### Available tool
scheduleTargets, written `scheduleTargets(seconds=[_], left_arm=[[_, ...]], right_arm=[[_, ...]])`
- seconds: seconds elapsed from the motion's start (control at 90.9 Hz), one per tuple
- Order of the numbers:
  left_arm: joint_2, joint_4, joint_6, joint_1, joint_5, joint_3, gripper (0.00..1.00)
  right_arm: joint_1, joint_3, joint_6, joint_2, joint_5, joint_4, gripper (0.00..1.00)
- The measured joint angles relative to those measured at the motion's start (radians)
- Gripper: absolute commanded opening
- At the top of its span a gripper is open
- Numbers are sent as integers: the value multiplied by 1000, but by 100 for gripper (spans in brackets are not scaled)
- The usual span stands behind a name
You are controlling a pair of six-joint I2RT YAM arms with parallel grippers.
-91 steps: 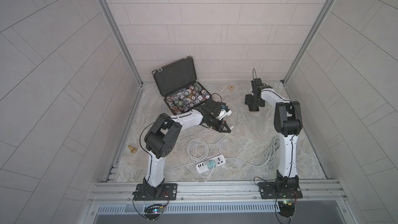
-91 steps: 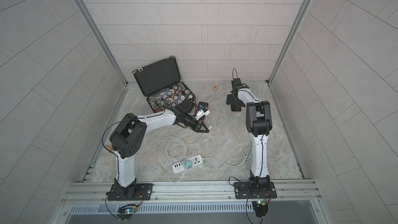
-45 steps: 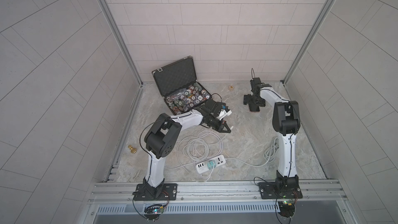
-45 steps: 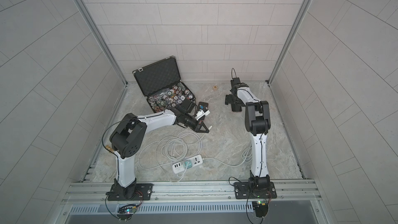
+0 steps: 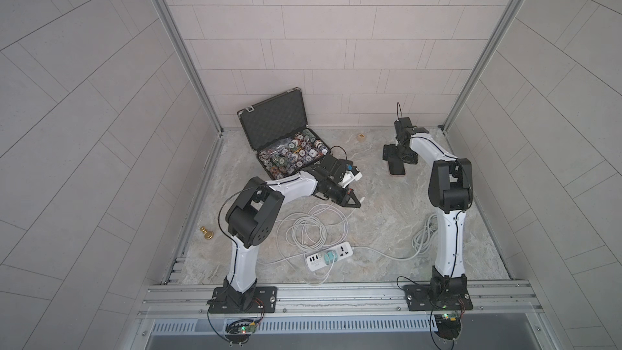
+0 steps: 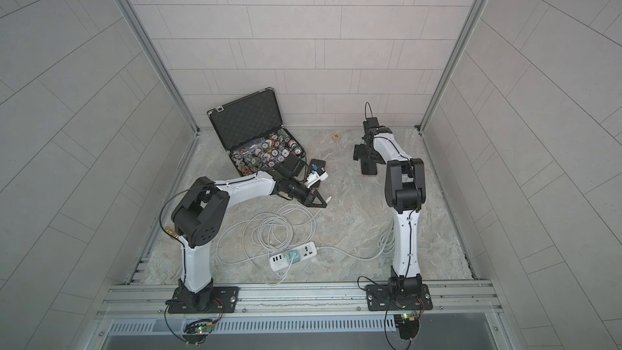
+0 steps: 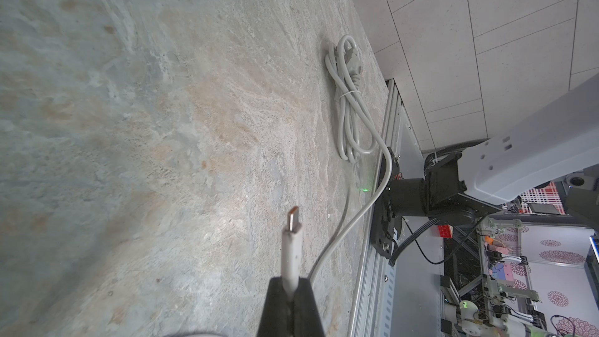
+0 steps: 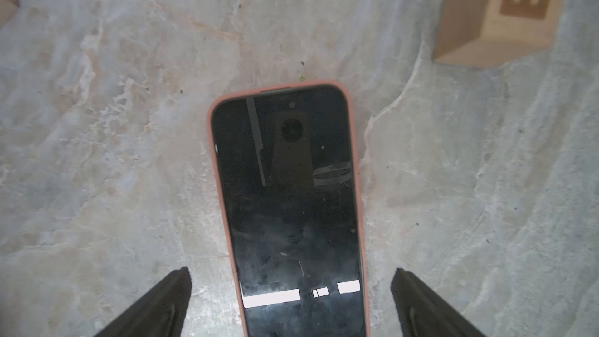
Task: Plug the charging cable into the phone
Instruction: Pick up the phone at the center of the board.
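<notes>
Fingertips of the left gripper [image 7: 290, 283] are pinched together on the white charging cable [image 7: 291, 254] just behind its plug. The metal tip juts out free, a little above the marble surface [image 7: 146, 124]. The right gripper [image 8: 292, 269] has its fingers [image 8: 168, 299] spread wide, straddling the phone [image 8: 285, 189] without touching it. A strip of bare stone shows along each long edge of the pink case, narrower on one side. The phone lies flat, screen up, near the back wall on the right, and one end pokes out from under the gripper in a top view [image 5: 397, 168]. A wooden block [image 8: 496, 24] marked B sits off one corner of the phone, apart from it. Between the plug and the phone the marble is open in both top views. The chip case [image 5: 289, 149] stands behind the left wrist. The cable's loose loops and the power strip [image 5: 330, 254] lie nearer the front. Compared with a second ago, the right fingers stand slightly wider, and the left arm looks unmoved
</notes>
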Motion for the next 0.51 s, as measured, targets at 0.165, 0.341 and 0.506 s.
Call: scheduleTargets(seconds=[0.165, 0.341, 0.506], left_arm=[[0, -8, 0, 0, -6, 11, 0], [0, -11, -1, 0, -14, 11, 0], [0, -13, -1, 0, -52, 11, 0]], right_arm=[[-5, 11, 12, 49, -7, -11, 94], [-5, 22, 22, 56, -22, -10, 61], [-5, 18, 50, 53, -26, -3, 57]])
